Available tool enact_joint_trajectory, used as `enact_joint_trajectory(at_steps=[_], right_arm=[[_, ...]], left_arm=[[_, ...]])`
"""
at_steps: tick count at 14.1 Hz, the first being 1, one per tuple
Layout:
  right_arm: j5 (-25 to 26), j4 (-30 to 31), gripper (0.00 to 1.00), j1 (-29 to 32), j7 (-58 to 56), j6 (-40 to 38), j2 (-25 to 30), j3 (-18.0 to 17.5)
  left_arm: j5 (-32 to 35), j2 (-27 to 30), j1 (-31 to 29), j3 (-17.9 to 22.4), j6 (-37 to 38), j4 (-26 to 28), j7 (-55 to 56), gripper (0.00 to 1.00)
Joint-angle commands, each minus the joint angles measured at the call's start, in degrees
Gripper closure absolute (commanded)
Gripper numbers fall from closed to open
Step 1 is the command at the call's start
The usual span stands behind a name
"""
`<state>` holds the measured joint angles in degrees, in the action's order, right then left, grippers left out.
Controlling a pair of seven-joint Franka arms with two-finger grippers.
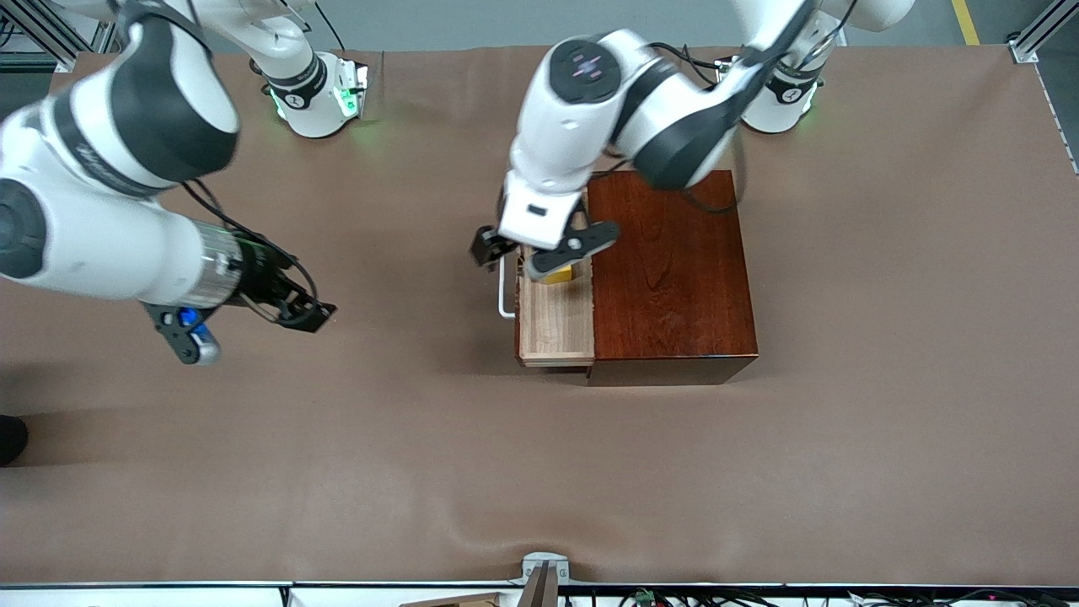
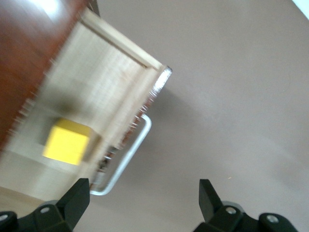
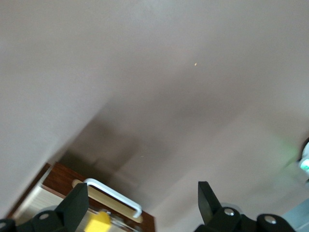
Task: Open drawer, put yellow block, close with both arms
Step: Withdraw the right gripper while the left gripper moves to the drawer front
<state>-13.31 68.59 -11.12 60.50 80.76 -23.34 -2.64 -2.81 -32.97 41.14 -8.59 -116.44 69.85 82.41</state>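
Yellow block (image 2: pixel 66 142) in open drawer (image 2: pixel 99 84); left gripper (image 2: pixel 144 199) apparently above, jaws apart.

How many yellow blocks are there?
1. The yellow block lies in the open drawer of the wooden box, under the open left gripper. Any others inside the box would be hidden.
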Motion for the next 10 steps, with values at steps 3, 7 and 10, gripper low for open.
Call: enact_joint_trajectory(at_steps=[3,7,10], right_arm=[[1.7,0.6,0.0,4.7,-14.7,-3.3,3.9,-0.5],[5.7,0.6,0.0,6.9,-28.6,-7.0,6.8,-0.5],[5.8,1.2,0.0,9.1,-37.5,-7.9,9.4,-0.6]], left_arm=[[-0.4,-9.4,13.2,11.1,-9.6,-6.4,21.4,0.0],[-0.3,-16.1,16.7,13.1,-14.6,-6.3,34.5,0.0],[-0.1,-18.5,18.4,15.3,-14.2,-5.9,37.6,0.0]])
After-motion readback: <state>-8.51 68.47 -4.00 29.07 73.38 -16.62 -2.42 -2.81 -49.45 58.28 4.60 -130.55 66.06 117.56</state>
